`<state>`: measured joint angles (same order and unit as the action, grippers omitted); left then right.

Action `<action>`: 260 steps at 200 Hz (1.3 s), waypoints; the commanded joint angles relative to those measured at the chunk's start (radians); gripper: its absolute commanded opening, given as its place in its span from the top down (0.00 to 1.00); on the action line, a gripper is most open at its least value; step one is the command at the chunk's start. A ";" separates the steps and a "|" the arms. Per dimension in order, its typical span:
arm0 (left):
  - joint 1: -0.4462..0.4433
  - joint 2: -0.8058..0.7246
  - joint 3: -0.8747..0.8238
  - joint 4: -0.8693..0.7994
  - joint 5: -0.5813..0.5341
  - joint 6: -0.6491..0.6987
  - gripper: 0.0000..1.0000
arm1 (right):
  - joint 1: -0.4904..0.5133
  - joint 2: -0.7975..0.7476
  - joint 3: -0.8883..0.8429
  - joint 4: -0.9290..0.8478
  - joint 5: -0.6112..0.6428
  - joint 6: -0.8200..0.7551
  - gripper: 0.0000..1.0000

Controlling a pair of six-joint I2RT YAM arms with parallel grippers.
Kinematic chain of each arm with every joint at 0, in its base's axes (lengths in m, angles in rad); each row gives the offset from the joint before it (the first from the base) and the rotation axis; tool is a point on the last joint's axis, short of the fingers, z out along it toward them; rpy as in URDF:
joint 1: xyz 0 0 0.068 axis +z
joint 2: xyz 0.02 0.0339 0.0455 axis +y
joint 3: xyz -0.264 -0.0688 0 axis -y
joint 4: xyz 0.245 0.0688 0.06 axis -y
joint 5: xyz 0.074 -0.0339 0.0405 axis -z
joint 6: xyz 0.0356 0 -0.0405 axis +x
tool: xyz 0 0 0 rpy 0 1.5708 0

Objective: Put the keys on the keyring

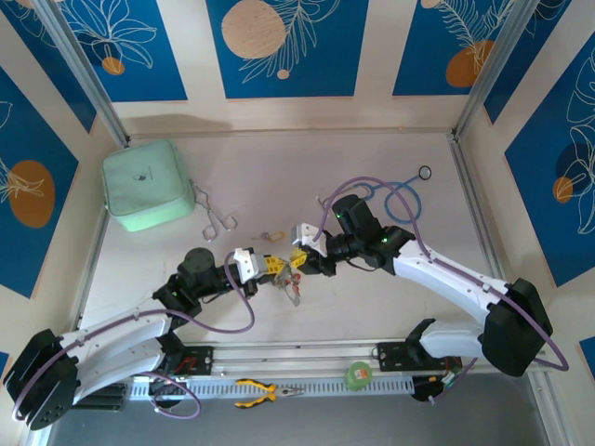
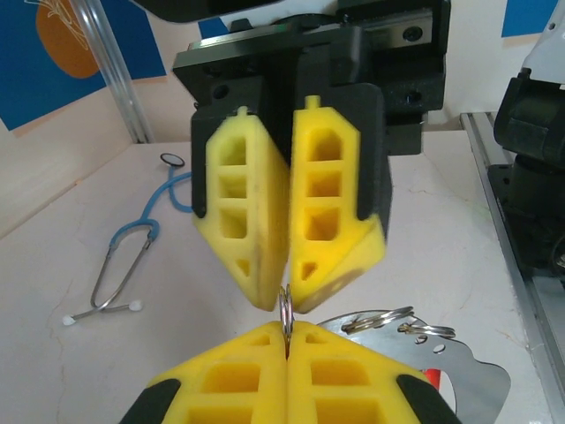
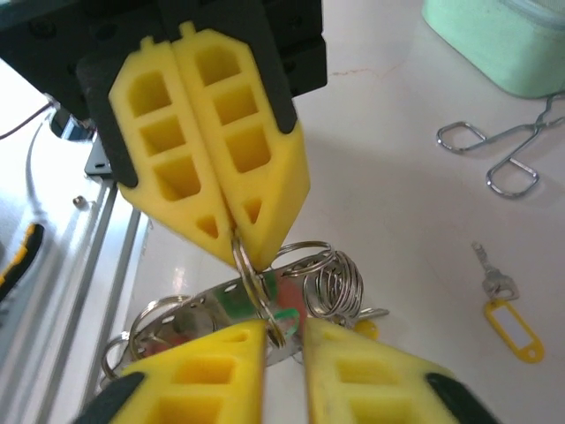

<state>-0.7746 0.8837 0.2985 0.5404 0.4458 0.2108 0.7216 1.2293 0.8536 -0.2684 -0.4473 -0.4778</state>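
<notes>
1. While the keys [image 1: 294,282] hang bunched over the middle of the counter [image 1: 279,177], both arms meet just above them.
2. Left gripper [image 2: 287,344] is clamped on the keyring [image 2: 285,311]; hold it steady.
3. Right gripper [image 3: 284,349] stands slightly parted around the keyring too; pry the coil gently, then thread.

The top external camera hangs above and behind the arm bases, looking steeply down from far enough to hold the whole pale bench [image 1: 279,177]. Each wrist camera rides right behind its own yellow-fingered tool, very near, and the two face each other. The left tool [image 2: 287,340] looks toward the blue stethoscope [image 2: 134,233], the right tool [image 3: 284,340] toward the silvery metal forceps [image 3: 503,146]. Both wrist views share the thin silvery metal keyring [image 2: 285,309] between the tips.
</notes>
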 commanded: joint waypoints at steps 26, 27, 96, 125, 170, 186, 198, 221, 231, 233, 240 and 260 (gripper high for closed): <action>-0.004 0.008 0.016 0.078 0.044 -0.002 1.00 | 0.002 -0.046 -0.029 0.073 -0.036 0.020 0.76; -0.005 0.008 0.016 0.078 0.045 -0.002 1.00 | 0.002 -0.046 -0.029 0.073 -0.036 0.020 0.76; -0.003 0.012 0.014 0.094 0.046 -0.010 1.00 | 0.015 0.009 -0.005 0.102 -0.057 0.016 0.81; -0.003 0.024 0.011 0.113 0.049 -0.016 1.00 | 0.015 0.015 0.003 0.105 -0.077 0.016 0.84; -0.004 -0.002 0.028 0.027 -0.028 -0.004 0.75 | 0.016 0.000 0.033 0.038 -0.055 -0.023 1.00; -0.004 -0.028 0.044 -0.056 -0.051 0.025 0.59 | 0.027 0.002 0.072 -0.057 0.007 -0.081 1.00; -0.003 -0.040 0.086 -0.162 -0.047 0.056 0.59 | 0.042 0.015 0.114 -0.150 0.065 -0.138 1.00; -0.004 -0.038 0.148 -0.316 -0.061 0.098 0.60 | 0.067 0.046 0.189 -0.281 0.169 -0.216 1.00; -0.004 -0.032 0.161 -0.340 -0.072 0.108 0.61 | 0.080 0.059 0.212 -0.316 0.203 -0.238 1.00; -0.004 -0.031 0.162 -0.345 -0.075 0.109 0.61 | 0.083 0.061 0.217 -0.322 0.212 -0.243 1.00; -0.003 -0.023 0.171 -0.357 -0.079 0.114 0.62 | 0.097 0.072 0.232 -0.342 0.242 -0.257 1.00; -0.003 0.002 0.185 -0.361 -0.074 0.117 0.65 | 0.127 0.104 0.281 -0.386 0.308 -0.271 1.00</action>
<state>-0.7746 0.8635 0.4477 0.2642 0.3828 0.2951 0.8165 1.3014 1.0679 -0.5388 -0.2386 -0.6819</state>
